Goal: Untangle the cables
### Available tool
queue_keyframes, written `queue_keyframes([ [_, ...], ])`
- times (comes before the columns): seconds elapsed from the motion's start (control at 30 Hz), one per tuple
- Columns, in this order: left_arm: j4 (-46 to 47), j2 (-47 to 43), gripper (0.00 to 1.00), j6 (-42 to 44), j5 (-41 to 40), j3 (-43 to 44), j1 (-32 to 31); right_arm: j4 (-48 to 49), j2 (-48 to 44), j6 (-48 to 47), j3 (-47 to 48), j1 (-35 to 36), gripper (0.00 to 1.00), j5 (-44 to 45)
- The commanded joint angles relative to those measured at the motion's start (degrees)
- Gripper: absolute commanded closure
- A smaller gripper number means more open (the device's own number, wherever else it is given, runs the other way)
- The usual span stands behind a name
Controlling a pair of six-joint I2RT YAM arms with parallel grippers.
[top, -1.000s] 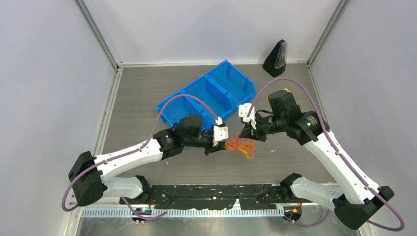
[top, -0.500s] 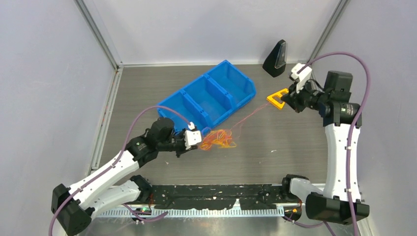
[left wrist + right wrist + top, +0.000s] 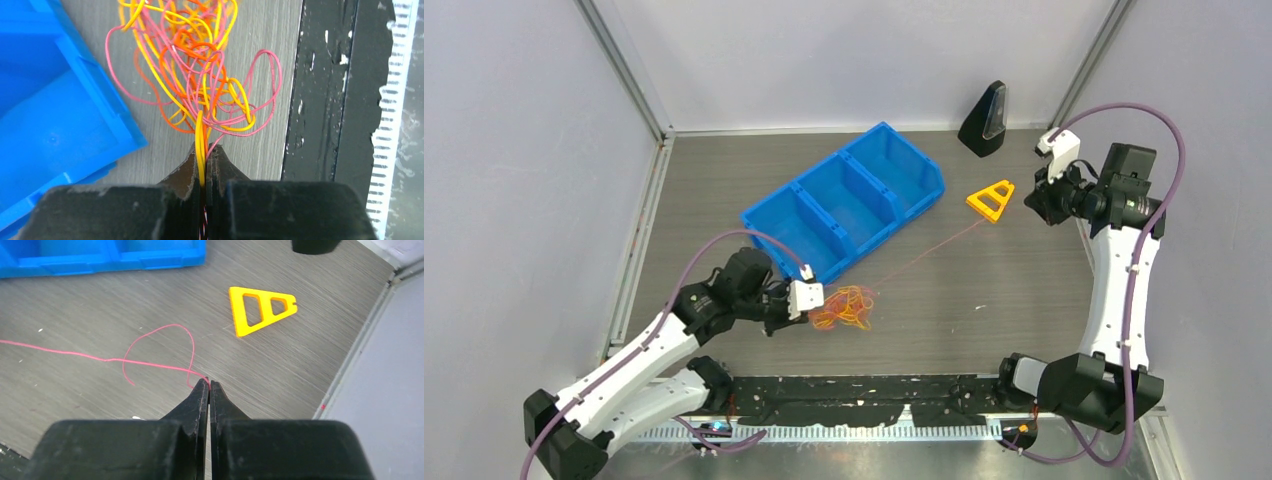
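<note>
**Two end effectors, one knot: red strand stretched across the surface**

Two closed end effectors work opposite ends of the job. The left end effector [image 3: 205,156] is clamped on several strands of the cables [image 3: 192,70], a yellow one plainest between its fingers. The orange, yellow and pink tangle hangs above the surface [image 3: 260,60] directly ahead of its tips, with a blue bin [image 3: 55,120] close on its left. The right end effector [image 3: 208,385], well apart from the left, is pinched shut with the end of a red cable [image 3: 75,354] meeting its tips, apparently gripped. That strand runs off to its left with one slack loop just ahead, and an orange triangle [image 3: 260,310] lies farther ahead. To pull well, the left should likely anchor the bundle low while the right draws slowly away in line with the strand. If the loop tightens into a knot or the whole tangle drags, the better course is to ease off and regrip nearer the snag. So thin a cable could slip from the tips.
</note>
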Motion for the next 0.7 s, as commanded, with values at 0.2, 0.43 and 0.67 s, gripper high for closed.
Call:
queue_keyframes([
  [0.2, -9.6, -4.5, 1.0, 13.4, -3.7, -6.1, -0.1, 5.8, 11.0, 4.5, 16.8, -11.6, 0.94, 2.0],
  [0.43, -10.0, -3.7, 1.0, 14.6, -6.1, -7.6, -0.1, 6.5, 12.7, 8.0, 18.8, -12.3, 0.95, -0.7],
  [0.67, -11.8, -2.1, 1.0, 16.3, -9.5, -9.7, -0.1, 9.0, 12.8, 11.5, 21.2, -12.9, 0.95, 1.0],
])
